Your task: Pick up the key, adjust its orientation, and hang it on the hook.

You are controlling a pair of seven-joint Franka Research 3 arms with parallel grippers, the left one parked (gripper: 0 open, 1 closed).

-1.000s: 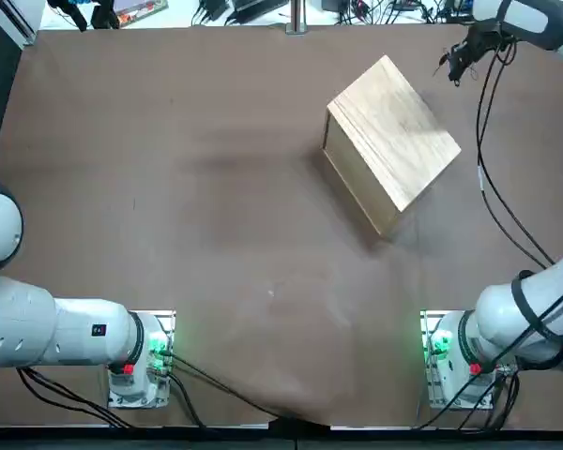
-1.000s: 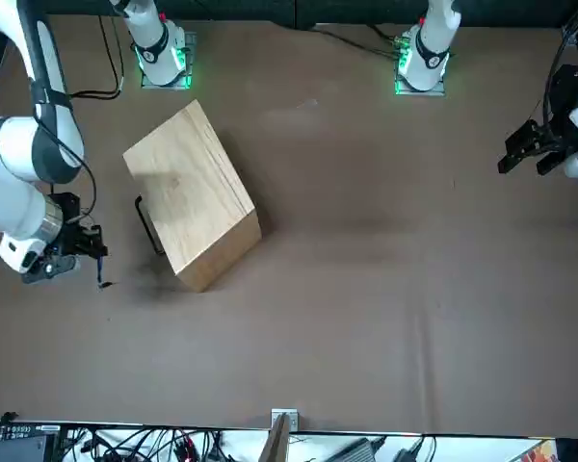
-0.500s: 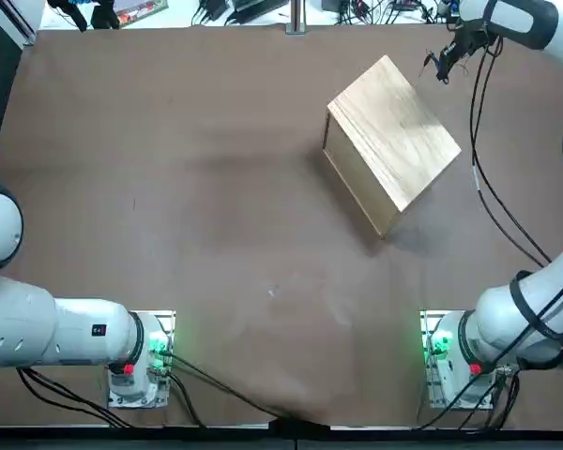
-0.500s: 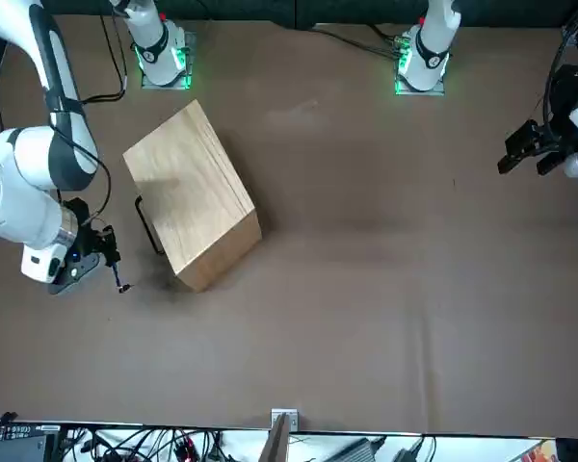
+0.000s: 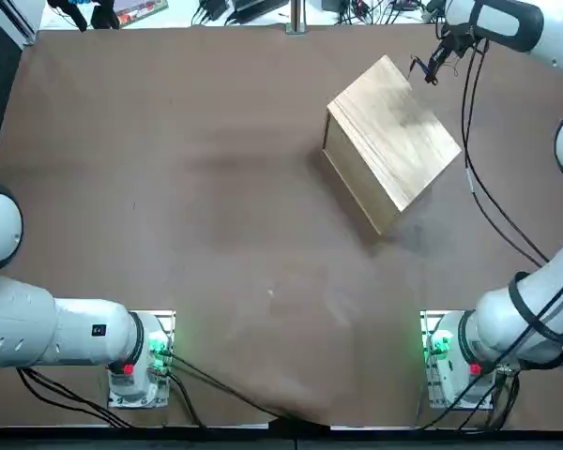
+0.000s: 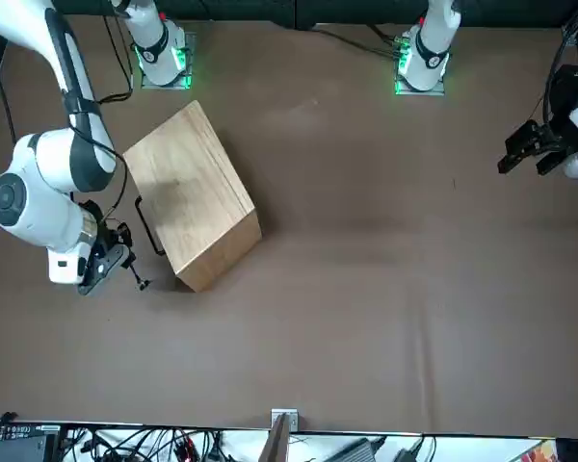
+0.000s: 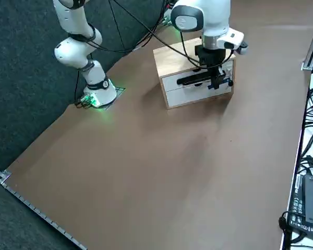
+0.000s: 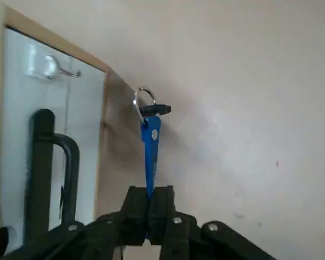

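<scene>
The key (image 8: 151, 149), its slim blue body carrying a split metal ring (image 8: 144, 104) and a small black piece (image 8: 155, 110) at the far end, is pinched between the two fingers of the right gripper (image 8: 149, 196). The gripper is near the drawer side of the wooden box (image 5: 392, 141), beyond the box's far right part as the top view has it. On that side, a silver hook (image 8: 62, 70) sticks out from a white front panel, and a black handle (image 8: 67, 162) projects beside it. The ring is apart from the hook.

The box sits turned at an angle on the brown table (image 5: 216, 216). Black cables (image 5: 471, 141) trail along the right arm (image 6: 77, 164) and loop in the air close to its wrist.

The right wrist view alone makes out the hook and the ring clearly. The right side view shows two white drawer fronts (image 7: 195, 86) in the box, partly hidden behind the gripper; the top view shows the box's bare wooden top instead, and the front view catches only the handle's dark outline jutting from the box's edge.
</scene>
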